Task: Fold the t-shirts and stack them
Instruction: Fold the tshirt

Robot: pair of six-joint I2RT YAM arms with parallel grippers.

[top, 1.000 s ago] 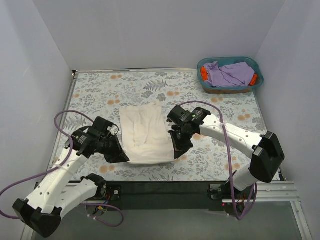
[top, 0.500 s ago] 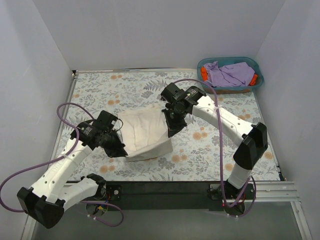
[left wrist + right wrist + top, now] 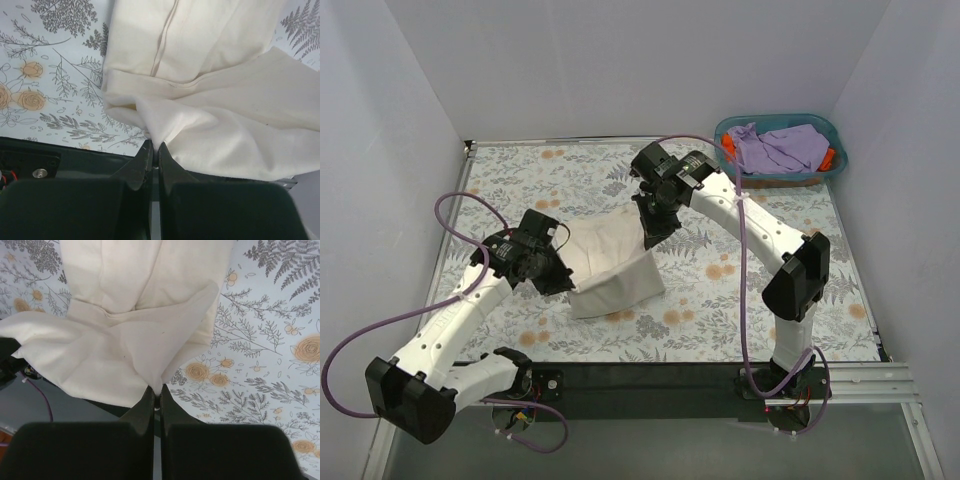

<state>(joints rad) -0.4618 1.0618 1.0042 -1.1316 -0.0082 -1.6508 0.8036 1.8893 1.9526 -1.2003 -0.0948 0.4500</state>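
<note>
Top external — one cream t-shirt (image 3: 612, 268), left fingers (image 3: 561, 282) and right fingers (image 3: 651, 236) clenched on it, one teal basket (image 3: 778, 117).

You can pass over bare table (image 3: 710, 300) right of the cream t-shirt (image 3: 610, 265); the teal basket (image 3: 776, 118) fills the far-right corner, walls (image 3: 400, 150) close three sides.

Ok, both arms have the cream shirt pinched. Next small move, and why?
Probably carry both corners toward the far side, then lower them. The left fingers and right fingers each pinch a raised corner of the cream t-shirt, while its other half lies flat: the fold isn't laid down yet.
</note>
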